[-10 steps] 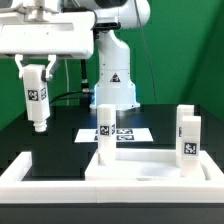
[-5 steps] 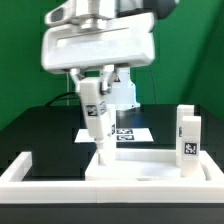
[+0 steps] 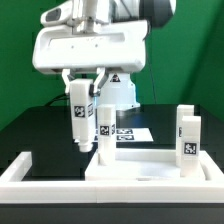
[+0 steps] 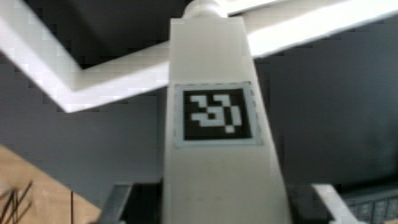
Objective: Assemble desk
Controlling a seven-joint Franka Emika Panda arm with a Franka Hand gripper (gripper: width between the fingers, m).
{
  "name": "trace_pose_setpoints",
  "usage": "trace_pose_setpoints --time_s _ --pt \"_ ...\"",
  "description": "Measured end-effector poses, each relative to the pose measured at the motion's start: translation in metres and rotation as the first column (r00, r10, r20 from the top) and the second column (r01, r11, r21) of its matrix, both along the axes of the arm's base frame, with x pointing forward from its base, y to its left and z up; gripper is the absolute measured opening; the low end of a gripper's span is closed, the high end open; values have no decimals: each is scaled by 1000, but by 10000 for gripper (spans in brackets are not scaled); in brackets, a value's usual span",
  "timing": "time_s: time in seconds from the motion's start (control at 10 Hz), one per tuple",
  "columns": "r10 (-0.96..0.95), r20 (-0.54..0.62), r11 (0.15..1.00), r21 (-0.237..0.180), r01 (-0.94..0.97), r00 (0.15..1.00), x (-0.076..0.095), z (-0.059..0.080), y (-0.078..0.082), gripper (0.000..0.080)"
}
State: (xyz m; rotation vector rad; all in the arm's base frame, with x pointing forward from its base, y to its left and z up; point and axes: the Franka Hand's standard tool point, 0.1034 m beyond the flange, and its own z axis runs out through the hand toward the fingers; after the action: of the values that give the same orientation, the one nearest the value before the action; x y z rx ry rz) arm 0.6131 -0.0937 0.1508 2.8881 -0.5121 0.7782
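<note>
My gripper (image 3: 83,92) is shut on a white desk leg (image 3: 82,118) with a black-and-white tag and holds it upright, above the slab's corner on the exterior view's left. A second leg (image 3: 104,130) stands upright just to the right of it, at the corner of the wide white slab (image 3: 150,165). Two more legs (image 3: 187,135) stand at the slab's edge on the exterior view's right. In the wrist view the held leg (image 4: 217,120) fills the middle between my fingers (image 4: 128,200). Its lower end shows at the top there.
The long white border rim (image 3: 20,175) runs round the front and left of the slab and also shows in the wrist view (image 4: 71,70). The marker board (image 3: 135,133) lies flat behind the slab. The robot base (image 3: 118,85) stands at the back.
My gripper carried the held leg from the far left of the exterior view to the right, up to the standing leg, then shifted slightly back left and lower.
</note>
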Motion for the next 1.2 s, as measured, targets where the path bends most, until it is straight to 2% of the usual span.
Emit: trace_pose_setpoints --time_s 0.1,0.2,0.4,0.5,0.6,0.7,1.0,1.2 --pt "12 -4 1000 -8 -12 1000 4 -4 4 290" --pt "13 -3 1000 -17 -13 1000 10 -7 1 290" --pt "6 2 1000 2 -6 1000 18 0 6 290" --pt "-12 9 999 32 12 1000 22 6 9 290" --pt "-47 14 995 90 46 999 21 17 9 290" --pt "-53 27 994 100 50 998 21 19 9 290" --pt "-57 26 994 100 54 998 17 13 8 290" --pt "-58 8 994 91 57 998 15 0 6 290"
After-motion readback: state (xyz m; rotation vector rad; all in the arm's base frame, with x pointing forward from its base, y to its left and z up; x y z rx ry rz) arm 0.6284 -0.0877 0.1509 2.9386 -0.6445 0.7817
